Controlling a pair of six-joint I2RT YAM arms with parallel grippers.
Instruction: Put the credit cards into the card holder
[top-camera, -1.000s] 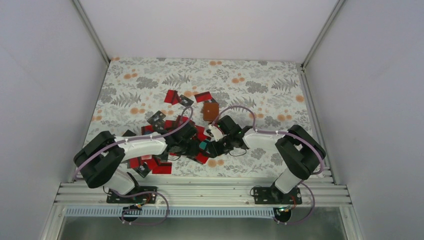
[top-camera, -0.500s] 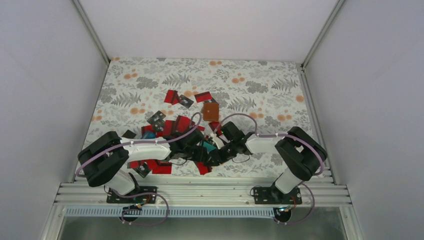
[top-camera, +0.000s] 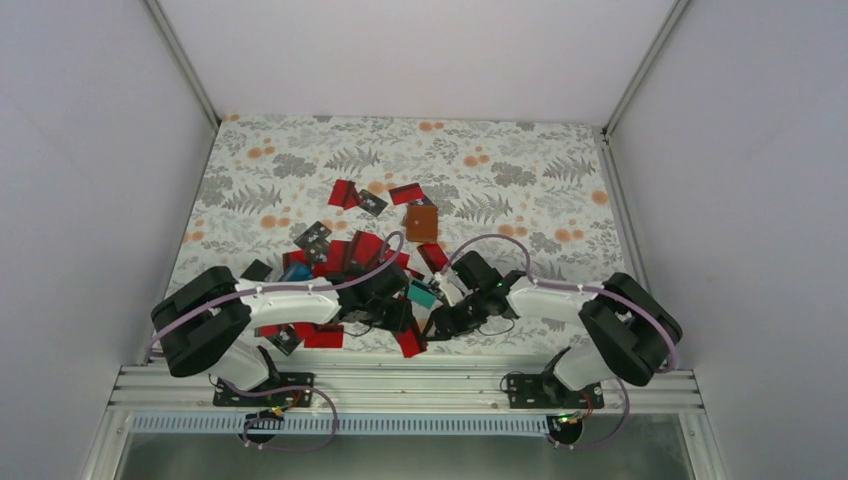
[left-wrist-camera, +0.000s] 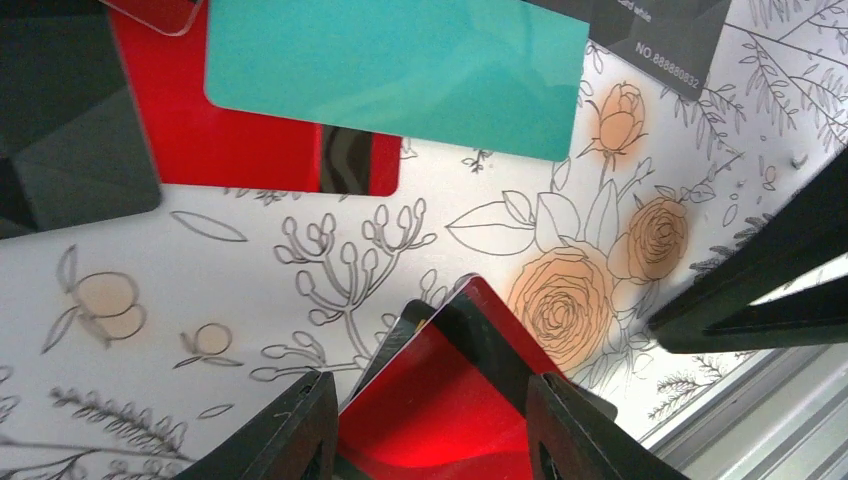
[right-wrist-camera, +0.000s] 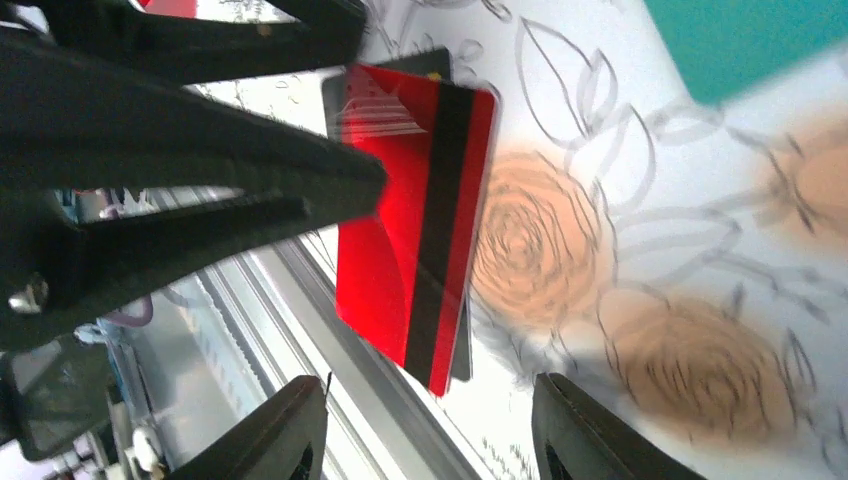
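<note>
Several red and black credit cards lie scattered over the flowered cloth, with a teal card among them. The brown card holder lies shut beyond them, apart from both arms. My left gripper is low near the front edge. In the left wrist view it is part open around a red card with a black stripe, and a black card lies against its back. My right gripper faces it; it is open and empty, with the red card's corner just ahead of its jaws.
The aluminium rail runs along the near table edge and shows under the red card in the right wrist view. White walls enclose the table. More cards lie under the left arm. The teal card lies ahead of the left gripper.
Both grippers have moved towards the near edge. The red card has travelled with the left gripper. The right arm has drawn back to the right.
</note>
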